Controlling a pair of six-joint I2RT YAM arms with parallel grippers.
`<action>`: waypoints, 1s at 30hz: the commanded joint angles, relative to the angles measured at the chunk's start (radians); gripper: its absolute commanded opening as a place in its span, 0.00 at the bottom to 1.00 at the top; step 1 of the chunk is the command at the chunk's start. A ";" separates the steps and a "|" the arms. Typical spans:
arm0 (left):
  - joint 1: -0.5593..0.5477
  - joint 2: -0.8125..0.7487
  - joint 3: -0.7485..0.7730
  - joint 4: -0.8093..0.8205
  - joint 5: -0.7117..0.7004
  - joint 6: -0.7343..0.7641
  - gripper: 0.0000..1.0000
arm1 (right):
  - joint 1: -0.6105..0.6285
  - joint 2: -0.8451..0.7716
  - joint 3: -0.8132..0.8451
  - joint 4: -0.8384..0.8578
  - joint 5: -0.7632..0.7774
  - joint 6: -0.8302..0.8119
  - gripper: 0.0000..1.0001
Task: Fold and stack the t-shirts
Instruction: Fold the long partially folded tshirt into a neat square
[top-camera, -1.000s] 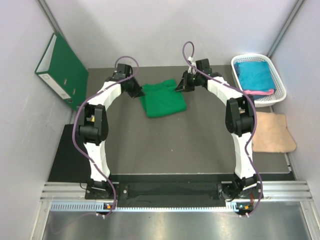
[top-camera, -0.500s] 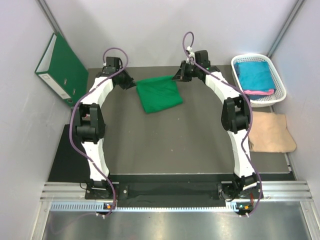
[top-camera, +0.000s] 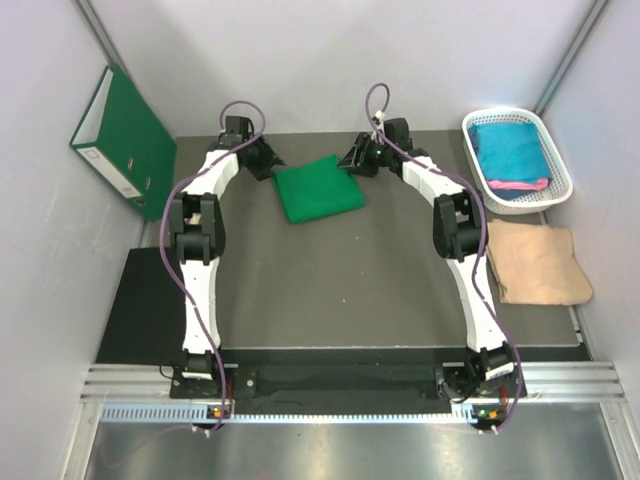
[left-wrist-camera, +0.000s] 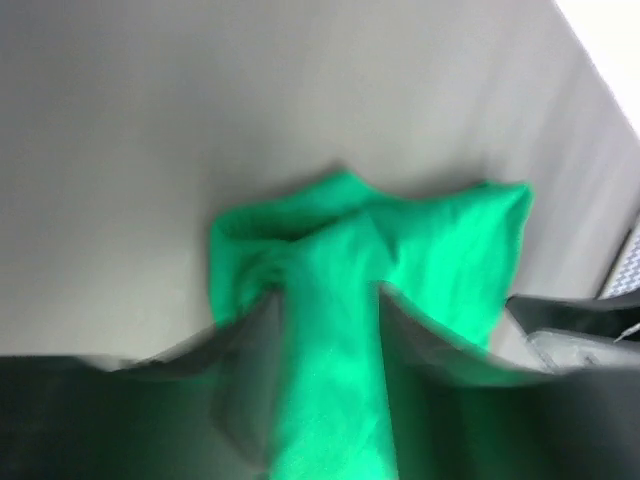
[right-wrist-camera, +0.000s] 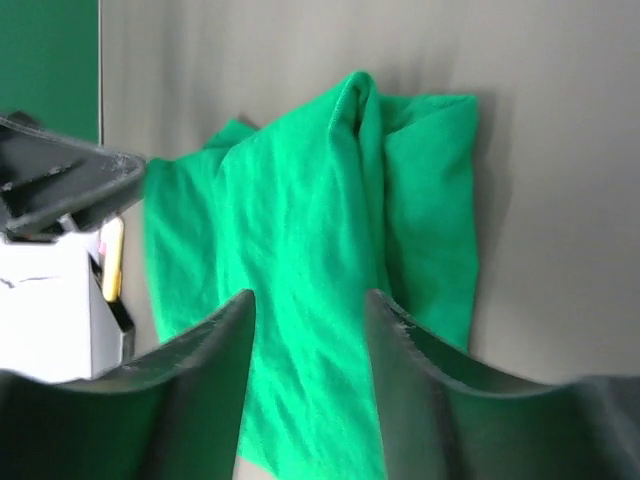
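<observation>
Checking the left wrist view, blurred, I see the left gripper (left-wrist-camera: 330, 300) with fingers parted and the green t-shirt (left-wrist-camera: 440, 240) showing in the gap. Right wrist view: the right gripper (right-wrist-camera: 308, 300) likewise parted over bunched layers. I judge a pad could snag a layer on withdrawal and drag the fold apart. Top view: the t-shirt lies folded, well apart from the white basket (top-camera: 500, 113), a gripper just beside each far corner. Near square; its slightly longer axis runs toward the basket, tilted. Collar direction: I cannot tell.
</observation>
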 joint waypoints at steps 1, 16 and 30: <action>0.022 0.087 0.188 -0.076 0.031 0.022 0.63 | -0.022 -0.023 0.045 0.106 0.043 0.068 0.60; 0.069 -0.215 -0.126 -0.123 0.025 0.022 0.93 | -0.052 -0.160 -0.148 -0.101 0.057 -0.113 0.88; 0.069 -0.355 -0.305 -0.137 0.020 0.043 0.94 | 0.019 -0.084 -0.140 -0.165 0.055 -0.138 0.83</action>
